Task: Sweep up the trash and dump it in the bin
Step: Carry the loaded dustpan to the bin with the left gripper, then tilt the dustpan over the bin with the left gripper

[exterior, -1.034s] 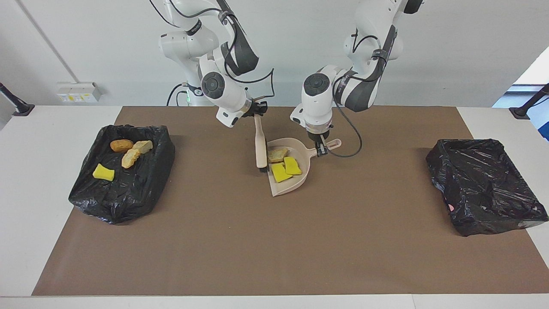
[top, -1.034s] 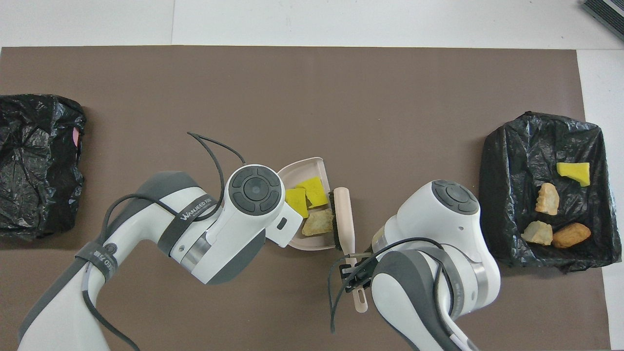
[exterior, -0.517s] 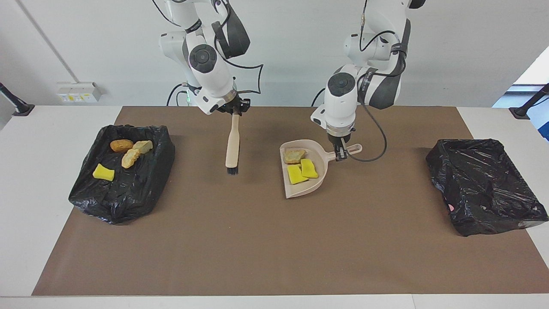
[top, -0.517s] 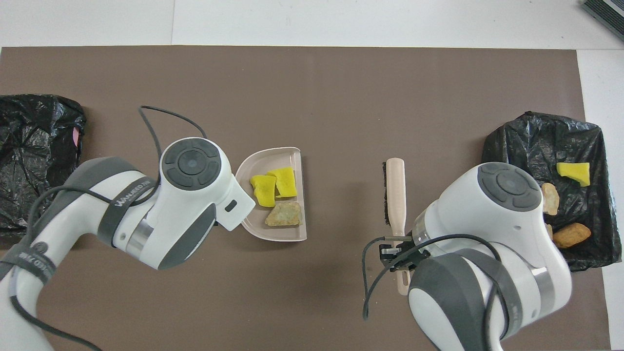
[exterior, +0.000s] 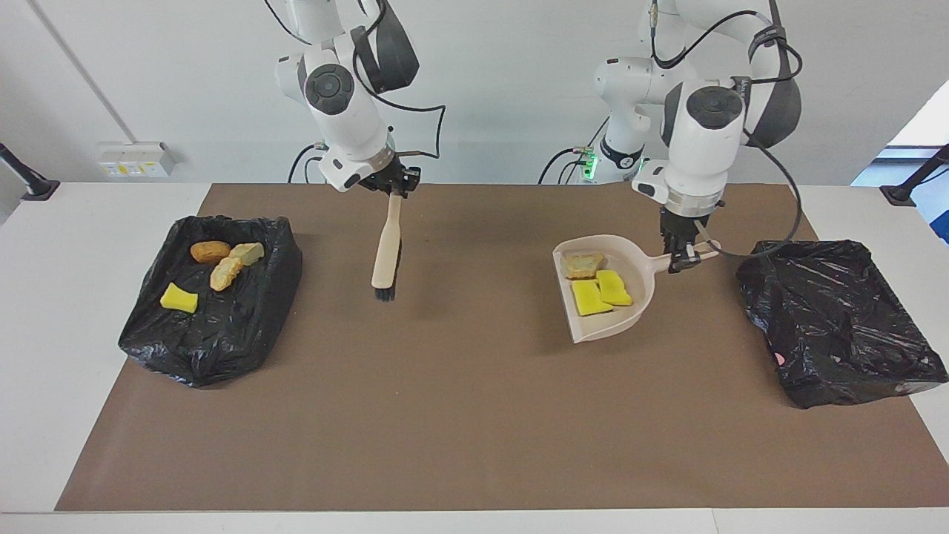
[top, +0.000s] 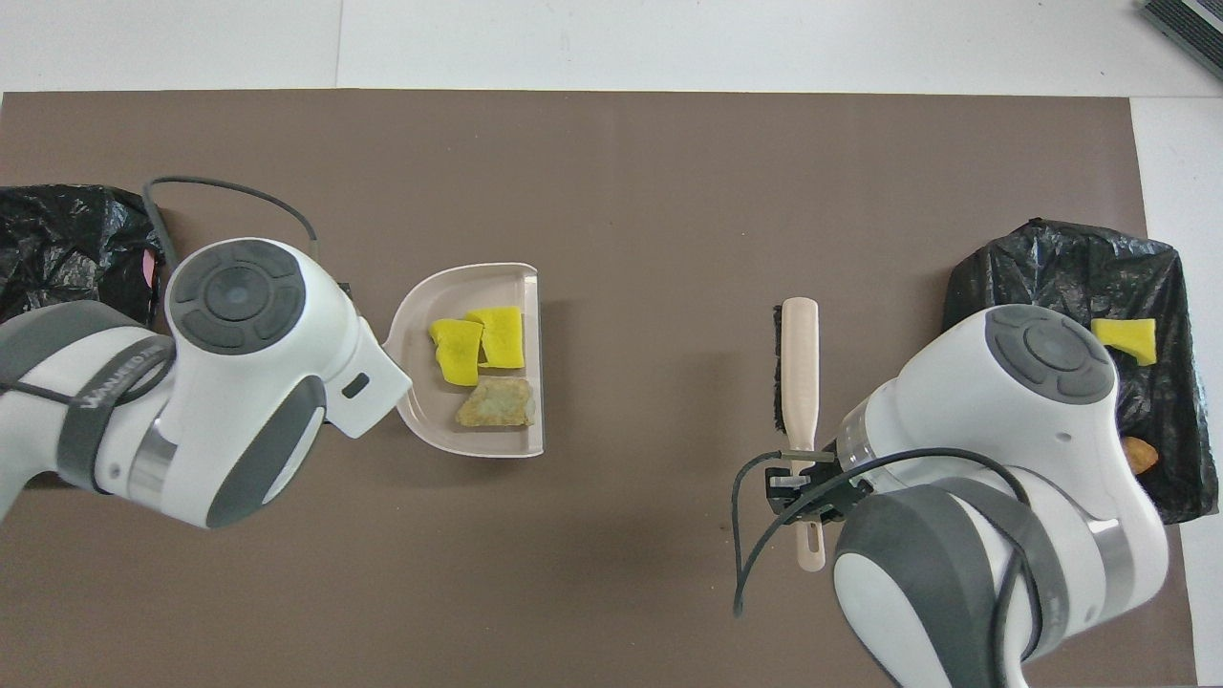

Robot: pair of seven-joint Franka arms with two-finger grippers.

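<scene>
My left gripper [exterior: 680, 256] is shut on the handle of the beige dustpan [exterior: 621, 323] and holds it a little above the brown mat, beside the black-lined bin [exterior: 838, 319] at the left arm's end. The pan [top: 420, 311] carries trash: two bright yellow chunks [exterior: 600, 293] and a pale tan one [exterior: 580, 264], which also show in the overhead view [top: 478, 339]. My right gripper [exterior: 393, 185] is shut on the handle of a beige brush [exterior: 385, 252], which hangs bristles down over the mat. In the overhead view my left gripper is hidden under its wrist.
A second black-lined bin [exterior: 215, 311] at the right arm's end holds several chunks, among them a yellow one [exterior: 179, 298] and an orange-brown one [exterior: 210, 251]. The brown mat [exterior: 460, 415] covers most of the white table.
My left gripper has carried the loaded dustpan toward the bin at the left arm's end. My right gripper has drawn the brush away from the pan, toward the right arm's end.
</scene>
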